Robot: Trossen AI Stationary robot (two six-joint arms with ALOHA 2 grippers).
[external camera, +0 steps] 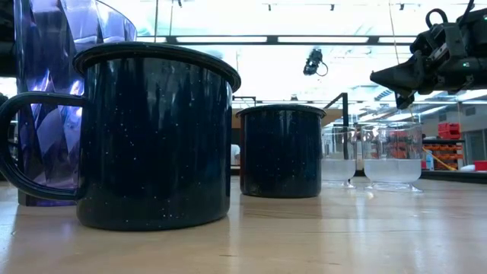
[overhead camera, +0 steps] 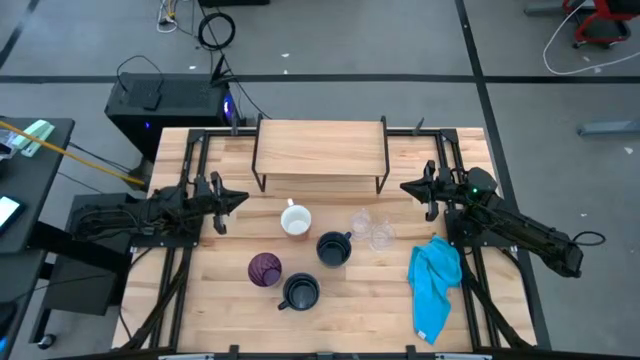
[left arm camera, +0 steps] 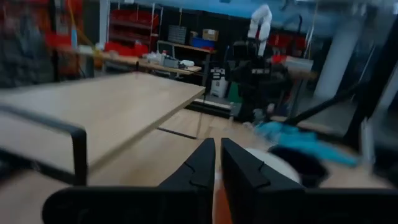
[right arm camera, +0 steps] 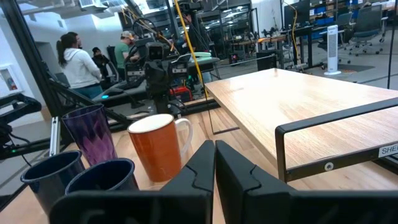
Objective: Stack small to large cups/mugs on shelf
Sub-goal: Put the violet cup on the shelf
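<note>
The shelf (overhead camera: pixel 320 147), a light-wood board on black wire legs, stands at the table's far middle. In front of it stand the white-and-orange mug (overhead camera: pixel 296 221), two clear glasses (overhead camera: pixel 371 230), a navy mug (overhead camera: pixel 333 248), the purple tumbler (overhead camera: pixel 265 269) and a second navy mug (overhead camera: pixel 300 292). My left gripper (overhead camera: pixel 243 198) is shut and empty, above the table left of the white-and-orange mug. My right gripper (overhead camera: pixel 405 186) is shut and empty, near the shelf's right legs.
A bright blue cloth (overhead camera: pixel 434 283) lies crumpled at the table's right, near my right arm. Black frame rails run along both table sides. People stand in the room beyond the table in the right wrist view (right arm camera: pixel 78 59).
</note>
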